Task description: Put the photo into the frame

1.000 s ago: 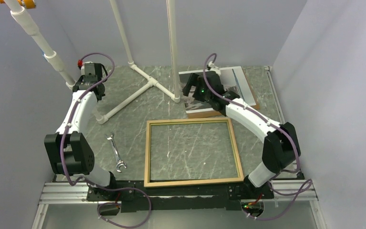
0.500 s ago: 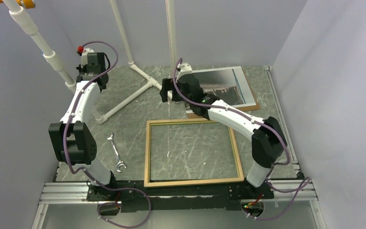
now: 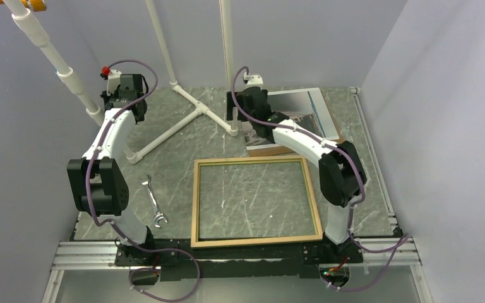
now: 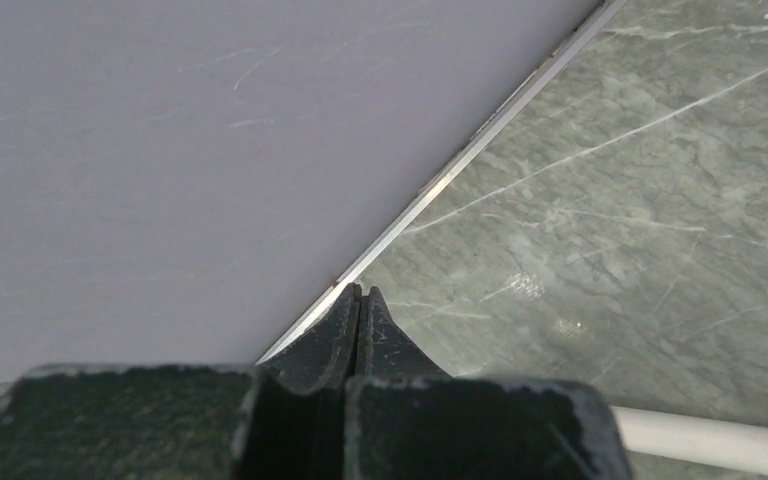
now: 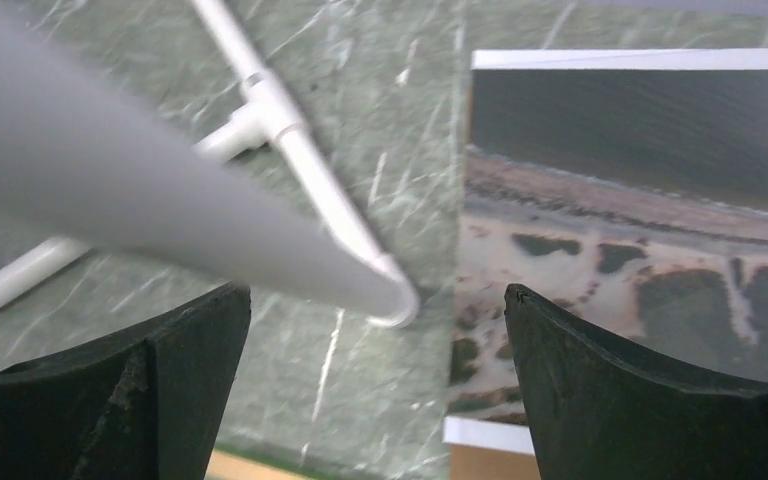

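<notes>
While both arms reach over the far end of the table (image 3: 177, 164), the count's easy: one photo (image 3: 297, 107) face up on one brown board (image 3: 270, 150), far right; one frame (image 3: 256, 240) flat near the arm bases, right up against the photo's board; one wrench (image 3: 154, 202) left of it. Over the photo's left edge the right gripper (image 5: 375, 295) gapes wide, holding nothing, with a white pipe stand (image 3: 229, 63) crowding it. Far left, the left gripper (image 4: 358, 295) is pinched closed on nothing.

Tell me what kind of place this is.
Most likely a robotics lab test cell. Plain grey walls box in a marble-look table, the left arm and right arm are bolted to a metal rail, and white pipes form a stand.
</notes>
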